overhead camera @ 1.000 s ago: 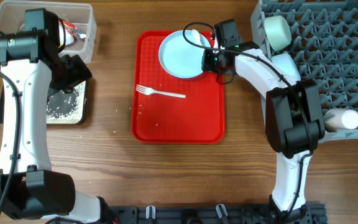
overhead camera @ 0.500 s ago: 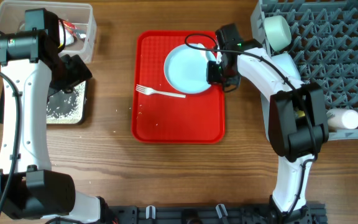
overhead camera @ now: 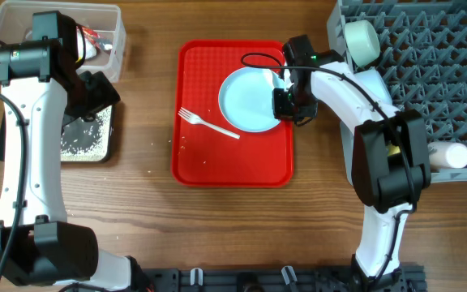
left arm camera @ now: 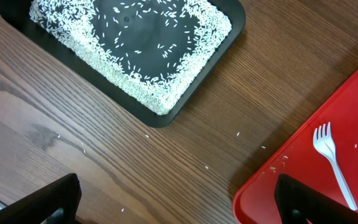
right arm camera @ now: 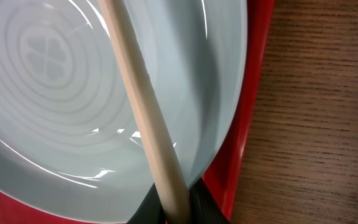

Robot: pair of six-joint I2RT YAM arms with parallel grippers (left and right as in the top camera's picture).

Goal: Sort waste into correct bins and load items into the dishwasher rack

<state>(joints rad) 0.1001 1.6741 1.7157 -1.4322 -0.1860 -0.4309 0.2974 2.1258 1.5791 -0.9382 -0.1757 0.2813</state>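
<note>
The light-blue plate [overhead camera: 250,101] lies on the right side of the red tray [overhead camera: 233,162]. My right gripper [overhead camera: 286,101] is at the plate's right rim. In the right wrist view the gripper [right arm camera: 176,208] is shut on a pale straight handle, the white spoon [right arm camera: 138,106], which lies across the plate [right arm camera: 55,74]. The white fork [overhead camera: 209,123] lies on the tray left of the plate. My left gripper [left arm camera: 179,211] is open and empty above bare table beside the black tray [left arm camera: 166,115] of rice grains [left arm camera: 135,81].
The clear tub [overhead camera: 116,40] with a red-and-white wrapper [overhead camera: 96,36] stands at the back left. The grey rack [overhead camera: 428,73] fills the right, with a pale cup [overhead camera: 362,40] at its back left corner. Stray grains lie on the wood [left arm camera: 146,134].
My right gripper has moved toward the front of the table. The plate slid with it down the red tray and nudged the fork askew. The left arm has not moved.
</note>
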